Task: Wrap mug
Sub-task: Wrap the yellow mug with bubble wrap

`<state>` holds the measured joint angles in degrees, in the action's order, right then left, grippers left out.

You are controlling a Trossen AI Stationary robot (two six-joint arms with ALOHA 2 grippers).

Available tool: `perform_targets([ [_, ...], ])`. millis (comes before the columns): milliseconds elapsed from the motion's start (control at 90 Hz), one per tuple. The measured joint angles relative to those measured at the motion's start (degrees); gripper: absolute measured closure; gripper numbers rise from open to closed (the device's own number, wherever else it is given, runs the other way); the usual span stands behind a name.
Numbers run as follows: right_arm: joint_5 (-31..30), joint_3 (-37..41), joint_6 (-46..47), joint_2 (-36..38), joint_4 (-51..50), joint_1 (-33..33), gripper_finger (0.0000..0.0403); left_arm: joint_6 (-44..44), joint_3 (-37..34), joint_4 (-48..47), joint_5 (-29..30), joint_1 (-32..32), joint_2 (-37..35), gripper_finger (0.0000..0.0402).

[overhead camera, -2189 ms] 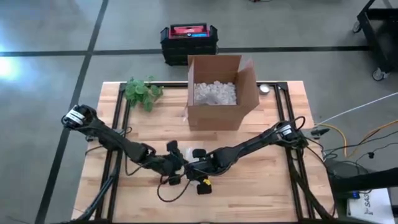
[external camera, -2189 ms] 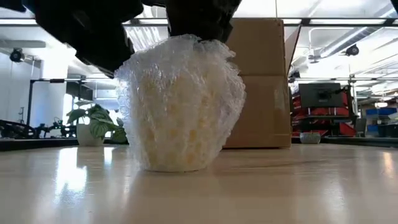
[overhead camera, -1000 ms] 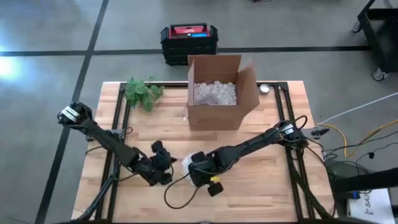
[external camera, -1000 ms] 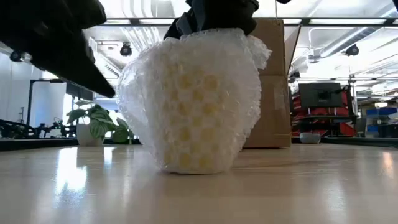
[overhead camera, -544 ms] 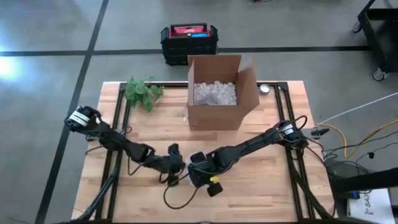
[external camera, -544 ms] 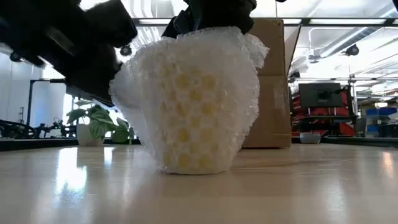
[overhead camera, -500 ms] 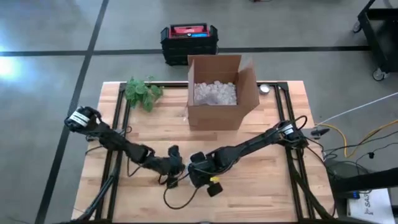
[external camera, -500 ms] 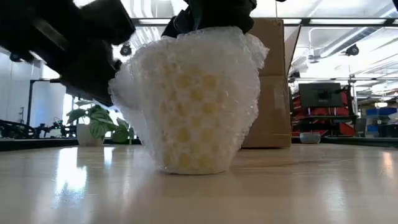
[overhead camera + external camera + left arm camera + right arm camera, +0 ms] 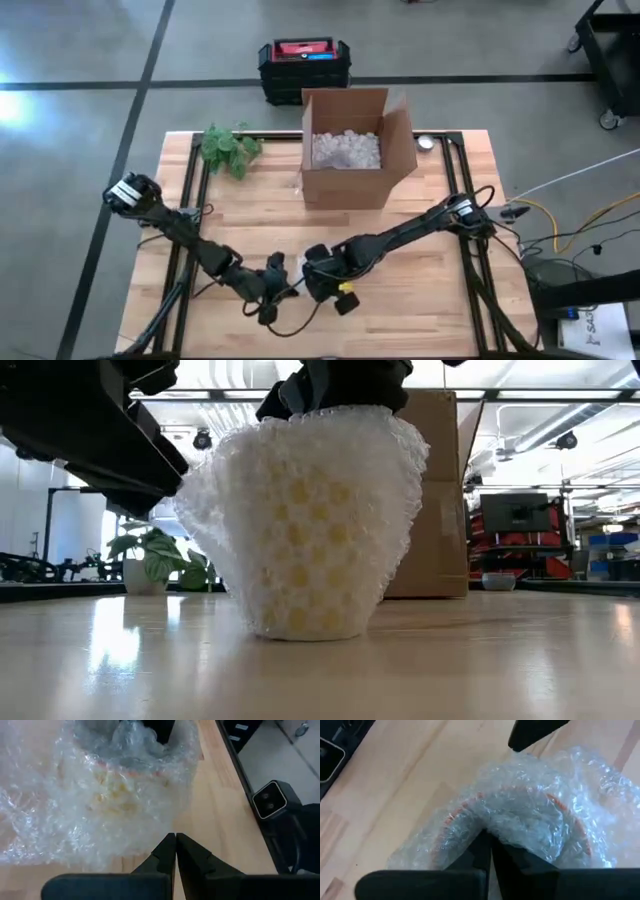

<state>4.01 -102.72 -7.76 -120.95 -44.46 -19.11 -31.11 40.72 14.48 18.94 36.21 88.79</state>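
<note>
The mug (image 9: 312,530), pale yellow with an orange rim (image 9: 570,820), stands upright on the wooden table inside a clear bubble wrap (image 9: 100,795). The wrap's upper edge is stuffed into the mug's mouth. My right gripper (image 9: 487,836) is shut and reaches down into that mouth from above; in the low view it shows at the mug's top (image 9: 340,385). My left gripper (image 9: 175,836) is shut, low beside the mug on its near-left side (image 9: 272,290), with its tips at the wrap's loose outer fringe. My right gripper presses its shut fingers (image 9: 481,845) down on the wrap bunched inside the mug's mouth (image 9: 520,822), coming from above. The wrap folds around the tips, so I cannot tell whether a layer lies between them. The mug stands on its base. My left gripper's shut tips reach the wrap's fringe (image 9: 150,837); I cannot tell whether they touch it.
An open cardboard box (image 9: 352,150) with packing filler stands behind the mug at the table's far middle. A small green plant (image 9: 228,148) is at the far left. A black and red case (image 9: 303,68) lies on the floor beyond. Cables trail near the front edge (image 9: 290,320).
My left gripper came in from the left to the mug's side, then drew back toward the table's near edge. The wrap's flap on the mug's left side now stands out wider. The mug and my right gripper have shifted a little.
</note>
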Motion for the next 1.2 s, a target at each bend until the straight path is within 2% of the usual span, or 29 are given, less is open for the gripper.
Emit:
perform_targets([
  [78, -1.2, 0.0, 2.2, 0.0, 0.0, 0.0, 0.0401, 0.9, 2.1, -1.4, 0.7, 0.0, -1.7, 0.0401],
  [289, -1.6, 0.0, 1.8, -0.5, 1.2, -0.2, 0.0401, 9.3, 6.6, -4.7, 9.8, -0.6, -2.7, 0.0402],
  [478, -1.8, -0.1, 1.9, -0.6, 3.2, -0.1, 0.0401, 11.1, 5.6, -4.5, 9.8, -3.9, 1.0, 0.0402],
  [656, -1.7, -1.9, 2.0, -0.6, 1.7, -0.1, 0.0401, 9.5, 5.6, -2.9, 10.5, -4.4, 3.6, 0.0402],
  [833, -1.9, -9.7, 2.7, 0.1, -7.6, -0.1, 0.0401, 9.2, 5.6, -3.0, 10.2, -4.4, 3.7, 0.0402],
  [989, -1.8, -16.3, 7.9, 0.3, -18.0, -1.0, 0.0401, 9.2, 5.5, -3.0, 10.1, -4.4, 3.7, 0.0402],
  [1089, -1.6, -16.9, 12.4, 0.3, -22.3, -2.6, 0.0401, 9.3, 5.5, -3.0, 9.9, -4.4, 3.7, 0.0402],
  [1200, -2.2, -14.0, 17.2, 0.3, -24.6, -4.9, 0.0401, 9.3, 5.5, -3.0, 9.3, -4.4, 3.7, 0.0402],
])
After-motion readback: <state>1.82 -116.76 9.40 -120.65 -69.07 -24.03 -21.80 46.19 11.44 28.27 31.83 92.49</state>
